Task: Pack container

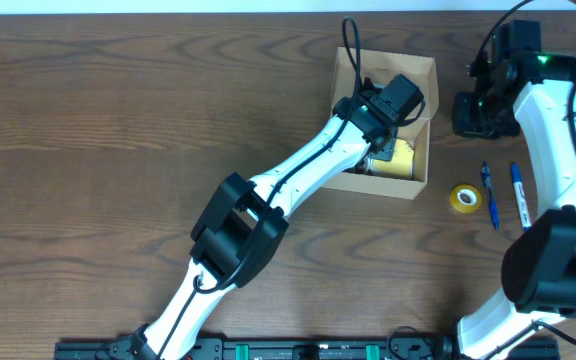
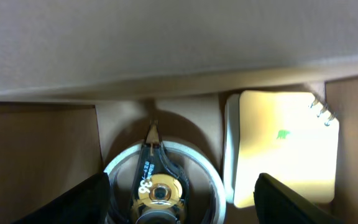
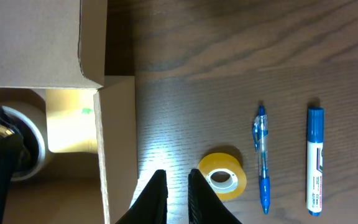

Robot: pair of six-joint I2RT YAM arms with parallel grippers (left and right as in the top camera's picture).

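The container (image 1: 420, 78) is an open tan cardboard box at the table's far centre-right. My left gripper (image 1: 393, 105) reaches down into it. In the left wrist view that gripper (image 2: 182, 213) is open, its dark fingers (image 2: 73, 202) wide apart on either side of a white round roll (image 2: 211, 186) with a black and gold centre, lying on the box floor. A cream spiral notepad (image 2: 284, 146) lies beside the roll. My right gripper (image 3: 177, 173) hovers over bare table beside the box wall (image 3: 117, 124), shut with nothing in it.
A yellow tape roll (image 1: 464, 198) lies right of the box, with a blue pen (image 1: 490, 195) and a blue marker (image 1: 518, 195) beside it. The right arm (image 1: 553, 110) stands over the far right corner.
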